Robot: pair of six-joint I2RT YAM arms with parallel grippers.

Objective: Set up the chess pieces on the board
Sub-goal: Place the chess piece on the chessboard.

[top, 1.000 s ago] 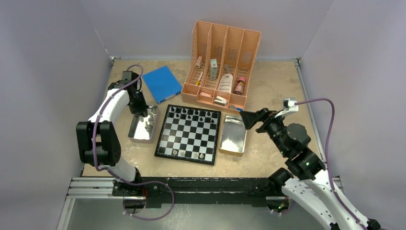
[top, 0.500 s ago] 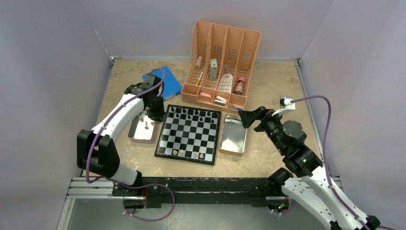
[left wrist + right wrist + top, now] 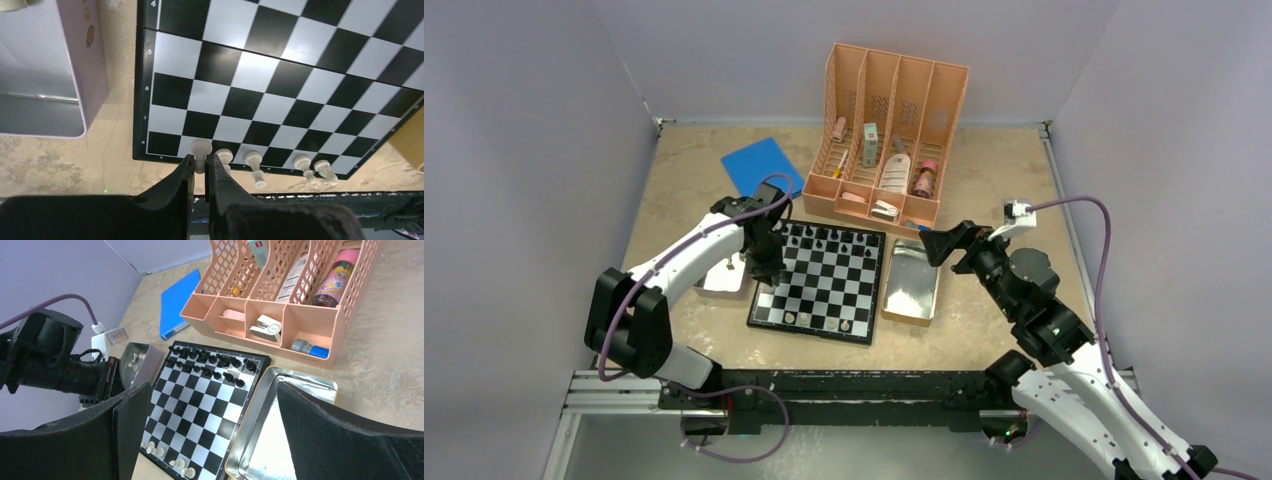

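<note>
Here the left gripper clamps a pale piece lengthwise, base past its fingertips; right gripper gapes.

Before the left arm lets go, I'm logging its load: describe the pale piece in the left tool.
The pale piece is small, silvery-white, plastic-looking, with a round base. The left tool pinches its stem, with the base showing. It sits at the corner of the board by row 8, beside four other pale pieces; whether it touches the board is unclear.
</note>
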